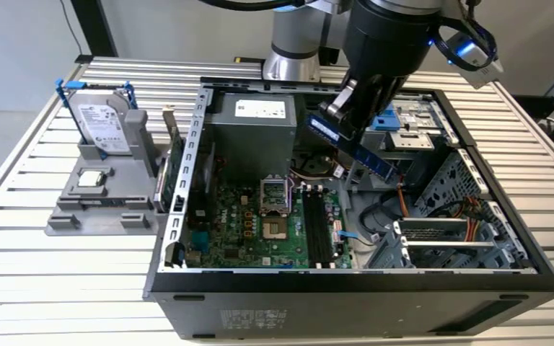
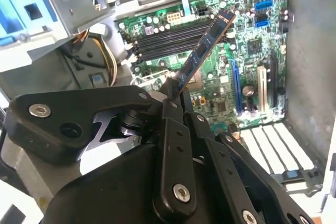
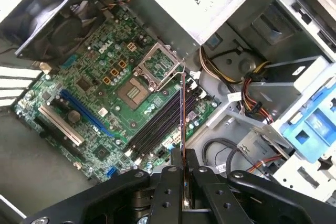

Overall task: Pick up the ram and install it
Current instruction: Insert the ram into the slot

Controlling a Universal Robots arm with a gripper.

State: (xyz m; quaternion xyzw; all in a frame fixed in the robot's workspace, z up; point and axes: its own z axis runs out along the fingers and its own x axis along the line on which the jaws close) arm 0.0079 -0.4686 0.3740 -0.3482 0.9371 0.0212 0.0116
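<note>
My gripper (image 1: 343,108) is shut on the ram (image 1: 356,148), a slim, long stick with dark chips, and holds it tilted in the air over the open computer case (image 1: 354,277). In the second wrist view the ram (image 2: 202,51) slants out from between the fingers (image 2: 169,109) above the motherboard (image 2: 247,40). In the first wrist view the ram (image 3: 182,103) is seen edge-on, hanging over the black memory slots (image 3: 155,129). The slots (image 1: 320,231) lie well below the stick, apart from it.
A grey power supply (image 1: 253,130) stands at the back of the case and a CPU socket (image 1: 272,194) beside the slots. Metal drive cages (image 1: 450,238) and cables fill the exterior view's right. A hard drive with blue rails (image 1: 104,122) stands on a grey holder outside.
</note>
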